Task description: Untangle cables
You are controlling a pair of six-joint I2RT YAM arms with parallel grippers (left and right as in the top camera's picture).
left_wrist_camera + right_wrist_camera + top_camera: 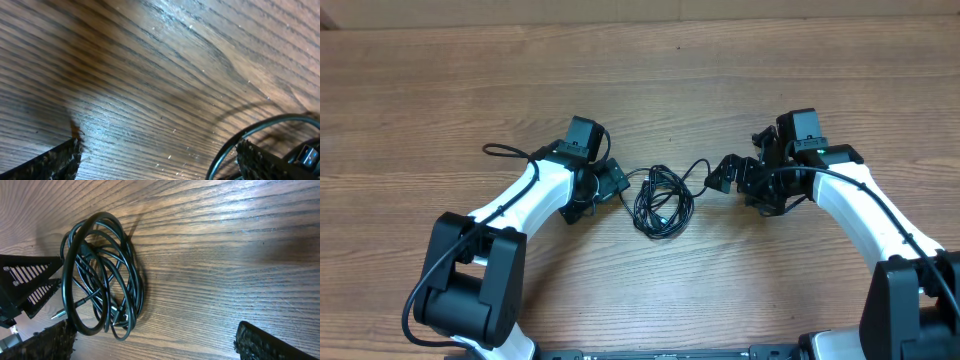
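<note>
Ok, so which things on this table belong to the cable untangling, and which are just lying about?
Belongs to the job:
the cables, thin black cords heaped in one tangled coil between the two arms

Not part of it:
the thicker black wires fixed to the robot arms
the wooden table underneath

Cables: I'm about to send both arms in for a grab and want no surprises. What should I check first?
1. Left tool open, gripping nothing: ok.
2. Right tool open, gripping nothing: ok.
3. Cables lying on the table between the two tools: ok.
4. Cords separated: not ok, one coiled bundle.
5. A plug end exposed for gripping: ok, seen in the right wrist view.
6. Which cord crosses over which: cannot tell.
</note>
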